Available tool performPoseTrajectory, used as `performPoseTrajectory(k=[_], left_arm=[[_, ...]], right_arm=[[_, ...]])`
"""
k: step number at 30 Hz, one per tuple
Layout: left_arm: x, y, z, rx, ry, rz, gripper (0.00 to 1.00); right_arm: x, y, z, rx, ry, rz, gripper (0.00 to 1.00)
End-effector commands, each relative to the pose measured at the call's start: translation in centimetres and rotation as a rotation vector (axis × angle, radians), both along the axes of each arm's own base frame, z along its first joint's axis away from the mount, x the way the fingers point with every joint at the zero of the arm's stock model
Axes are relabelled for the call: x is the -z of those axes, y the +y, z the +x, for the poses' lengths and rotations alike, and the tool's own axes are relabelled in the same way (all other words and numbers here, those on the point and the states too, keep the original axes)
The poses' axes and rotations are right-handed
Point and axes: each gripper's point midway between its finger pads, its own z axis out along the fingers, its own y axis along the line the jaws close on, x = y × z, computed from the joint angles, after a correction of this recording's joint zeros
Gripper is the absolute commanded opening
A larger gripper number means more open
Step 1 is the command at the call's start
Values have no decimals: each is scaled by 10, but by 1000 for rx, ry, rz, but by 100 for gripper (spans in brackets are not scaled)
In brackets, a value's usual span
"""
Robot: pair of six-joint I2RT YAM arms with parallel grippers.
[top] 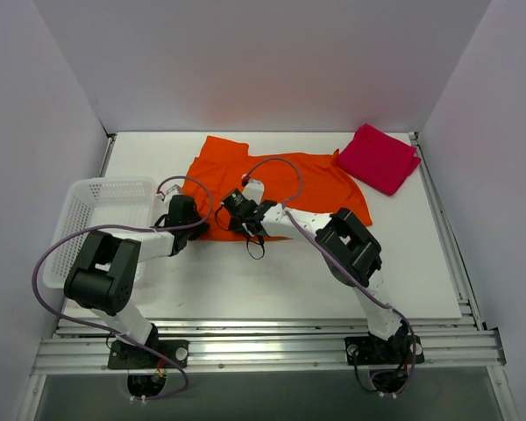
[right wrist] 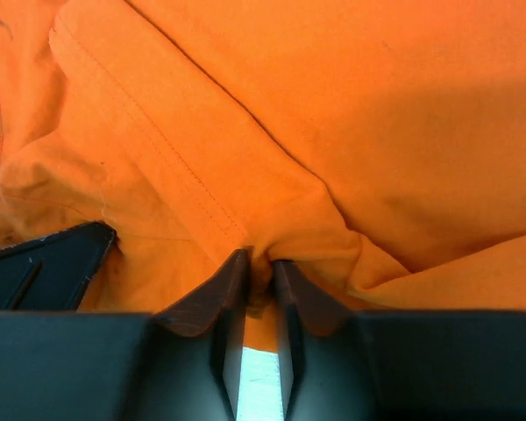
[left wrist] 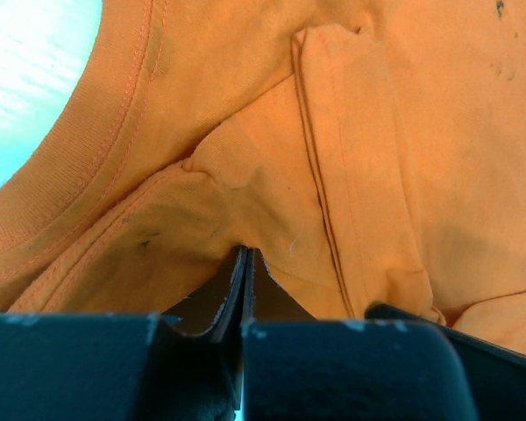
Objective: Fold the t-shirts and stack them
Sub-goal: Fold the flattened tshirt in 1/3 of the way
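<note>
Left pincer and right pincer each clenched on orange t-shirt, long axis crosswise, collar leftward.

Left end effector and right end effector both clamped, arms low.

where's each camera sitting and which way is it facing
Top external: fixed above and behind the arms, looking down on the table; shows the left arm and right arm from their bases, the orange t-shirt, the folded red t-shirt and the basket.
Left wrist: on the left arm, looking along its own fingers; the left gripper is shut on the orange t-shirt near its collar.
Right wrist: on the right arm, looking along its own fingers; the right gripper pinches a fold beside a hem.
Shared: all three views see the orange t-shirt.
</note>
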Motion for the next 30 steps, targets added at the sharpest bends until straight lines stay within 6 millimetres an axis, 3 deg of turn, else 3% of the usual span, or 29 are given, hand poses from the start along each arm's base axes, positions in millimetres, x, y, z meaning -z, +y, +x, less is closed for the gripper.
performPoseTrajectory(k=[1,2,8,13,19,20,23,24,27,30], left_arm=[[5,3,-2,0,8,-3,4],[5,2,-3,3,9,-5,4],[8,6,-2,-3,12,-5,4],[7,7,-3,-1,11,-11,3],[6,6,-2,3,8,-17,3],[5,6,-2,3,6,-17,3],[6,7,-4,4,9,-15,2],[4,7,-4,4,3,-17,2],[3,8,-5,1,3,-15,2],[-1,10,-5,-3,-6,-12,2]], right_arm=[[-10,0,12,24,-24,3,5],[-11,-2,14,27,-26,3,1],[-19,-10,27,57,-43,-9,0],[-16,-45,58,169,-54,-32,0],[9,-76,101,286,-25,-48,0],[20,-78,104,294,-10,-64,3],[22,-71,114,287,-13,-64,42],[19,-68,119,286,-24,-55,62],[17,-63,125,273,-44,-41,82],[11,-59,130,251,-53,-44,84]])
